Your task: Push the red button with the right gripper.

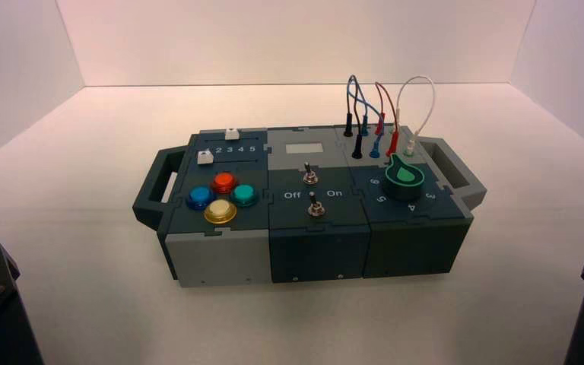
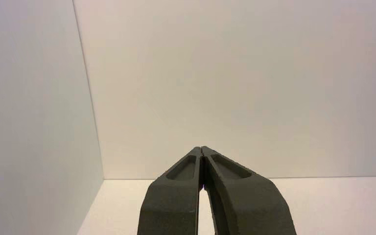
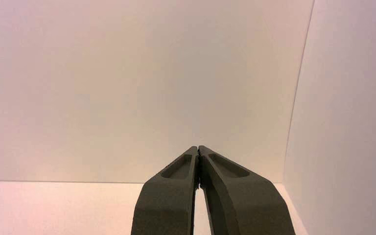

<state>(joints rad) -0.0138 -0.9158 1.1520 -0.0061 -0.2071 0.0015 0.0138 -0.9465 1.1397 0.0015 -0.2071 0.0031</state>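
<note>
White walls (image 1: 296,46) surround the box (image 1: 217,255) lettered "Off" and "On"; the right pincer (image 3: 199,147) is closed.

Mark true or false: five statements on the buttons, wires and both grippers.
1. The red button sits behind the yellow-cream button. True.
2. The blue button is right of the green one. False: it is left of it.
3. The right gripper is pressing the red button. False: it is away from the box, at the right.
4. The left gripper's fingertips meet. True.
5. The wires stand at the box's front left. False: back right.
</note>
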